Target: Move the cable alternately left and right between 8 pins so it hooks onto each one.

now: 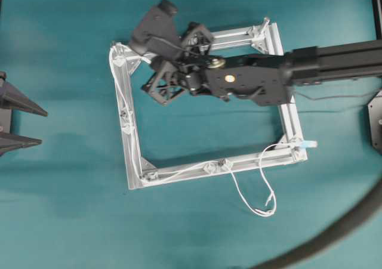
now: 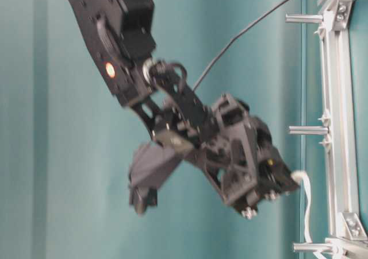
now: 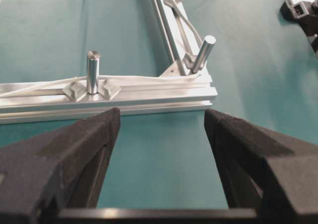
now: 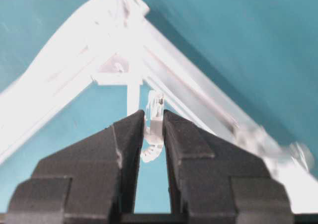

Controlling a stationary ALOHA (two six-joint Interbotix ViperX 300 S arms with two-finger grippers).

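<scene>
While the left claw point(image 3: 161, 129) waits with jaws spread wide at the table's point(image 1: 59, 221) left edge, the right claw point(image 4: 153, 127) pinches the clear plug tip of the cable point(image 1: 253, 185) above the frame's point(image 1: 134, 155) far-left corner; the cord already winds round pins point(image 3: 93, 71) along the near and left rails.

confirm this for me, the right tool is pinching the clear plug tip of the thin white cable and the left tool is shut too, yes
Not quite. The left tool is open, its fingers wide apart in the left wrist view. The right tool does pinch the clear plug tip of the thin white cable.
</scene>
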